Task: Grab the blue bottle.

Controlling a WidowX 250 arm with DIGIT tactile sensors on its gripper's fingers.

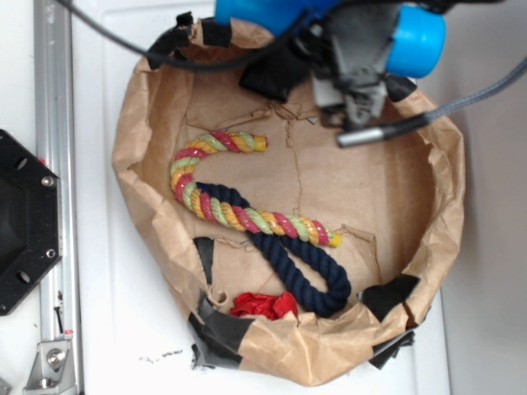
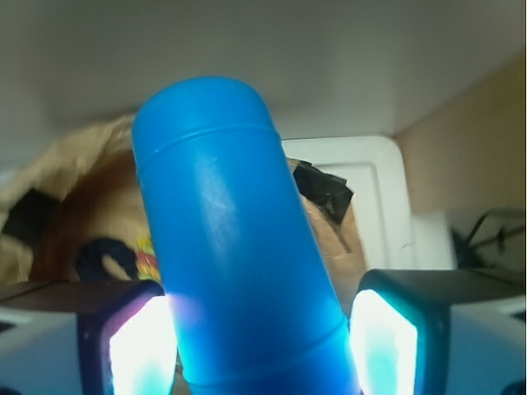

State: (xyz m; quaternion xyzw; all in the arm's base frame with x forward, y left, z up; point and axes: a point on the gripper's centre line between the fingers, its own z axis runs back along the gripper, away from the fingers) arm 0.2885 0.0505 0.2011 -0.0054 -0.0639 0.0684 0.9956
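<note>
Hand: black-edged fingers with pale glowing pads; grey-black body, black and grey cables trailing.

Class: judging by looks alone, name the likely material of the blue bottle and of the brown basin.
Blue bottle: probably smooth plastic, given its even colour and soft sheen. Brown basin: crumpled kraft-type paper, with creased, torn edges patched by black tape.
</note>
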